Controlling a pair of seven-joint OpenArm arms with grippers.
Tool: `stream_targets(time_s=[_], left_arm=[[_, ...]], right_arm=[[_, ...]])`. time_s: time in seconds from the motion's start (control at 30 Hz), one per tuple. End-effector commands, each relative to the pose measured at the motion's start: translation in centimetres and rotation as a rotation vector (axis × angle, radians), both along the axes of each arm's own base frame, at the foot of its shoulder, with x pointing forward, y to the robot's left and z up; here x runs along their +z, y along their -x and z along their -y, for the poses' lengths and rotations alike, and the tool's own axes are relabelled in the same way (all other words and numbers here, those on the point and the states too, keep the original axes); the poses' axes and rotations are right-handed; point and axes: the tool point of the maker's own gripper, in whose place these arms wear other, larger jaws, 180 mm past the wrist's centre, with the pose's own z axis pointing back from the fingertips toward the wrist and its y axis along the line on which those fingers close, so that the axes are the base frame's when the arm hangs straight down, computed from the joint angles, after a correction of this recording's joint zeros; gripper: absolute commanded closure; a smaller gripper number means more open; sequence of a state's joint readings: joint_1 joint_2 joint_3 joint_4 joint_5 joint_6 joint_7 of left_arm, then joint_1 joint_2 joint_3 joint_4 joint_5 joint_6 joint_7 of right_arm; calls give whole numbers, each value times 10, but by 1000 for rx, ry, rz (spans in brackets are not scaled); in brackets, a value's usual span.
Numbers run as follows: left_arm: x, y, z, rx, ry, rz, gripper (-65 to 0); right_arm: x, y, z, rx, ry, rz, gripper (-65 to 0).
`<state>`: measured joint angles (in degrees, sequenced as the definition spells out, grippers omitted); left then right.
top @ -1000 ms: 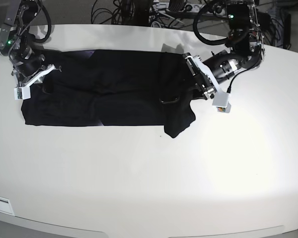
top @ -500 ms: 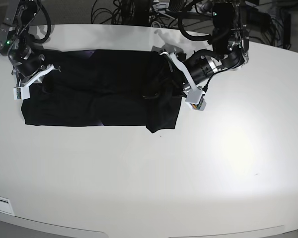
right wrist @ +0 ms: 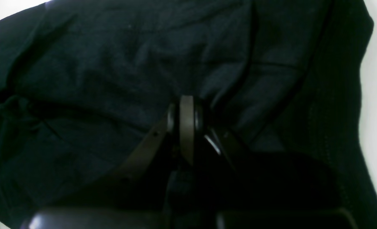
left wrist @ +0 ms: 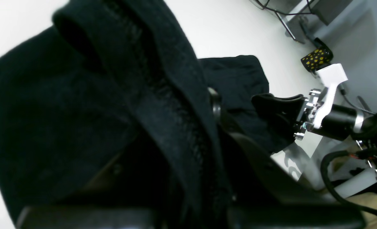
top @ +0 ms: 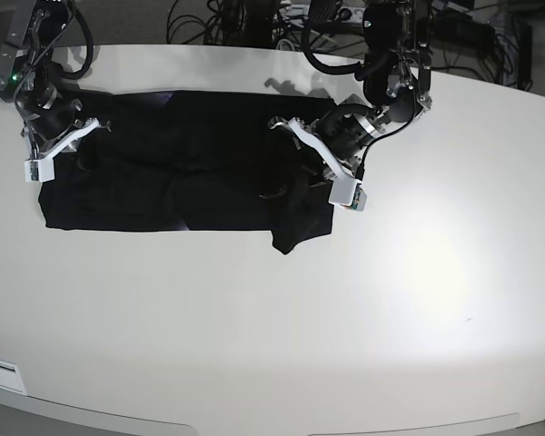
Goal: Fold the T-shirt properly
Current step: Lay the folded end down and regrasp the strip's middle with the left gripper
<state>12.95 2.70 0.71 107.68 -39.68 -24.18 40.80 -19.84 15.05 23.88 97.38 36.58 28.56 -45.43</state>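
Since the earlier frames, the T-shirt's (top: 186, 173) right-hand end has been carried inward over the body, and the left gripper (top: 304, 159) has been swung with it. The T-shirt is spread lengthwise across the far side of the table (top: 282, 336). The left gripper is clamped on bunched cloth, tilted low. The far end is pinned by the right gripper (top: 64, 141), its jaws seemingly closed on fabric.

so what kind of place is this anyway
Probably a robotics lab or test bench: a bare white table, cables and a power strip behind it, and two arms working a black T-shirt.
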Motion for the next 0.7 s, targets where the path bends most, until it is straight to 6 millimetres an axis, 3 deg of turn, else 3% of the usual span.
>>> stream_targets(time_s=[0.0,0.23,0.5,0.67], left_arm=[[15,-7,2,11,49,43,0],[18,-5,7,-16,109,18,0],[18,10,37,-114,91,35,0],[21,9,42,-111,93,49,0]], right_arm=[[-12,15,4,19,37,-87,0],[-10,14,2,18,20,-80,0],[-10,14,2,18,20,-80,0],[-11,15,2,20,21,-86,0]])
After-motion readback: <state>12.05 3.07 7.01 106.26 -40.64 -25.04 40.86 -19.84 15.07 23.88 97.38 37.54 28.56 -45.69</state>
